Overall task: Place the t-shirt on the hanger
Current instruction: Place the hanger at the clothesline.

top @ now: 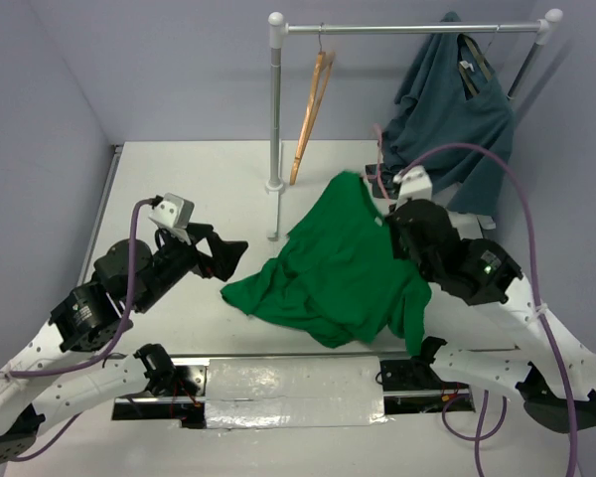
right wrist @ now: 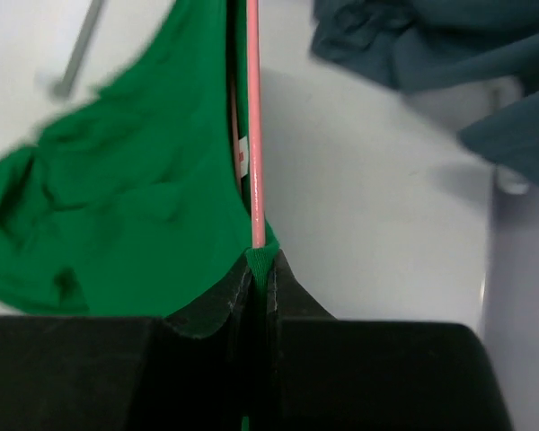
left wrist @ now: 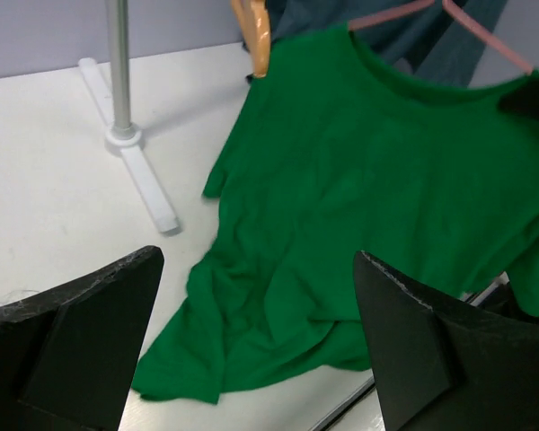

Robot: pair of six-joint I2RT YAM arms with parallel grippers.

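Right fingers (right wrist: pixel 259 274) pinched tight on bright green cloth t-shirt (top: pixel 338 268) at its collar edge; left fingers (top: pixel 230 256) wide open, empty.
Thin pink wire hanger (right wrist: pixel 254 135) runs straight ahead out of the right fingers' pinch. Shirt hangs over the white surface (top: pixel 179 169) between both fingers, just ahead of the left.

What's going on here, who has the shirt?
The right gripper is clamped on the pink hanger and a fold of the green t-shirt near its neck. The rest of the shirt hangs over the table. The left gripper hangs open near it, holding nothing.
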